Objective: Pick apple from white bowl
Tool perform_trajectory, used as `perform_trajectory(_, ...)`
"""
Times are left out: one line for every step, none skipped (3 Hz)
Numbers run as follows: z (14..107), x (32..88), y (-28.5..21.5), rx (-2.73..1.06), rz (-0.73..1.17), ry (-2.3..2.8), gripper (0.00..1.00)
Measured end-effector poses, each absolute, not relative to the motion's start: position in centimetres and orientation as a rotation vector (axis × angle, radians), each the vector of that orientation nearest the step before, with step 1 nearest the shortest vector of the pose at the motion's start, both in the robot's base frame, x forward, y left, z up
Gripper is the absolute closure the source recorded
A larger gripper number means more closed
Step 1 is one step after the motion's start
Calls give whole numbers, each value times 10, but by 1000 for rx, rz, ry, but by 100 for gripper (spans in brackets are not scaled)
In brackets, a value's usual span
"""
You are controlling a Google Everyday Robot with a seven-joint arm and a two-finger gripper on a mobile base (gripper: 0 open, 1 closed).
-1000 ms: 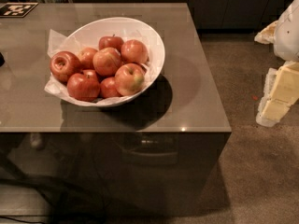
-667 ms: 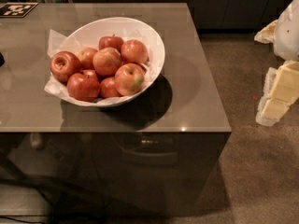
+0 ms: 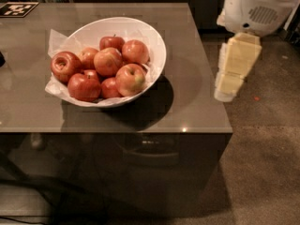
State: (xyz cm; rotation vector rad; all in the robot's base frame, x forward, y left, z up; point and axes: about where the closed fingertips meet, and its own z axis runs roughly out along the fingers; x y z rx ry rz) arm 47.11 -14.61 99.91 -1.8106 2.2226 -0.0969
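Note:
The white bowl (image 3: 154,46), lined with crinkled white paper, stands on the left half of the grey table (image 3: 197,102) and holds several red apples. The apple (image 3: 130,78) with the pale yellow-green blush lies at the bowl's front right, on top of the pile. My gripper (image 3: 228,86) is the cream-coloured end of the arm, hanging just off the table's right edge. It is to the right of the bowl, apart from it and holding nothing that shows. The white arm housing (image 3: 258,8) is above it at the top right.
A black-and-white marker tag (image 3: 18,8) lies at the table's far left corner. Dark cabinets run along the back wall. Brown carpet (image 3: 267,163) lies to the right of and in front of the table. A dark object shows at the left edge.
The arm and gripper have moved left, from the frame's right edge to beside the table's right edge. The bowl and apples have not moved.

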Motion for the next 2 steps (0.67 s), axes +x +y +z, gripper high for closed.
perform_trajectory(1002, 475, -140, -1805, -104, 2196, 0)
perform_trajectory(992, 481, -132, -1765, 2, 2178, 0)
